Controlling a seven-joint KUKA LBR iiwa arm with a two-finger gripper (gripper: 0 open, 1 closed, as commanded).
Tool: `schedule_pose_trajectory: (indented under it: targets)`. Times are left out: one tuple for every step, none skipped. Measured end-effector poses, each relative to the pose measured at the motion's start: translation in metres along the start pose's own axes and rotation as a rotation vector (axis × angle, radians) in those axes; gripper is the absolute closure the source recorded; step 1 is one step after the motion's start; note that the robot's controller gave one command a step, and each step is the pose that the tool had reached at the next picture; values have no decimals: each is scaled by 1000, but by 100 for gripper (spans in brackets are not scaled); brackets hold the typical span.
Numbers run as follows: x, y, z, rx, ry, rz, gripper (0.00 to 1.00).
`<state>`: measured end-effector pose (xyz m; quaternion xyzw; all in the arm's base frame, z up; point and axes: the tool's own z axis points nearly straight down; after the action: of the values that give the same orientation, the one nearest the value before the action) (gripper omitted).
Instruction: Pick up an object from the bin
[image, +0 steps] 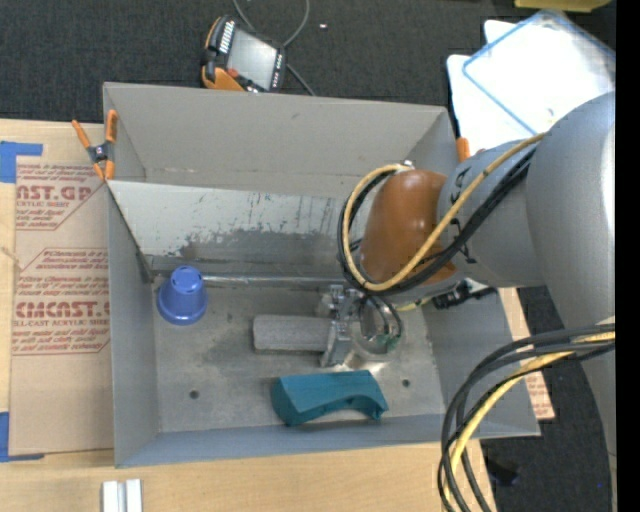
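1. Nearest to me, just inside the front wall of the bin, lies a teal plastic piece. It is flat and elongated, with a blunt, thicker left end and a curved notch cut into the right end, roughly handle-shaped. It sits on the floor right of centre.
2. Just behind it is a grey block. It is a plain rectangular bar lying long side left-to-right at mid-floor, and its colour is close to the floor's own grey.
3. The gripper is down at floor level at the block's right end, just beyond the teal piece's far edge. I can't tell whether it touches the block. I also can't tell whether it's open or closed, because the metal parts overlap from this angle. I can't confirm it's holding anything.
4. Further back on the left, a small blue cup sits near the foot of the sloped far wall. It looks to be standing mouth down with the narrower end up, well apart from the other two things.
5. The bin is grey sheet metal with sloped walls and a scuffed far wall. I count three loose things in it.
6. The arm comes in over the right rim. The orange cover on its wrist sits above the right rear of the floor, with yellow-and-black cables looped round it. The wrist angles down and left towards the block.
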<state>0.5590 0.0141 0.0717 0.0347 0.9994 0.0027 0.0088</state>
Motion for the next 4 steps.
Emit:
schedule_pose_trajectory:
  targets:
    - [0,0,0,0,0,0,100]
    - [0,0,0,0,0,0,100]
    - [0,0,0,0,0,0,100]
    - [0,0,0,0,0,0,100]
